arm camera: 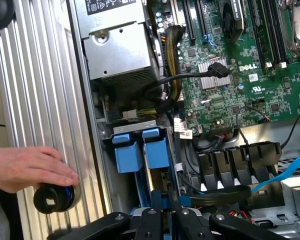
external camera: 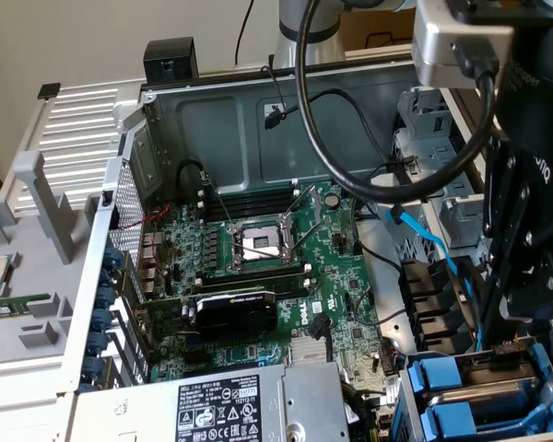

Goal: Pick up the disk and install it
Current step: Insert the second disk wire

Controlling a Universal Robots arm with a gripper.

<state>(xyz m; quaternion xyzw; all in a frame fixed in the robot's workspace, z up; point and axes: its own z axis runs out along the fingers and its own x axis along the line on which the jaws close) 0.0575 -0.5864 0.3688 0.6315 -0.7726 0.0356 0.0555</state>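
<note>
Blue plastic showed between the gripper's [arm camera: 162, 212] black fingers, which stood narrow, clamped on the edge of the disk [arm camera: 160, 202] in its frame, directly over the drive bay [arm camera: 140, 131]. Beside the bay lay the motherboard [arm camera: 240, 65]; the power supply [arm camera: 121, 52] sat just beyond it. Doing this well likely meant keeping the frame square to the slot and clear of the blue cable [arm camera: 285, 172]. In the exterior view the arm [external camera: 525, 184] hung steeply down over the bay. A person's hand [arm camera: 27, 167] rested on a round black object beside the case.

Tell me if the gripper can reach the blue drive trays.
Likely yes: the gripper hangs close to the blue drive trays, nothing lies across them, and the person's hand is off to one side.
</note>
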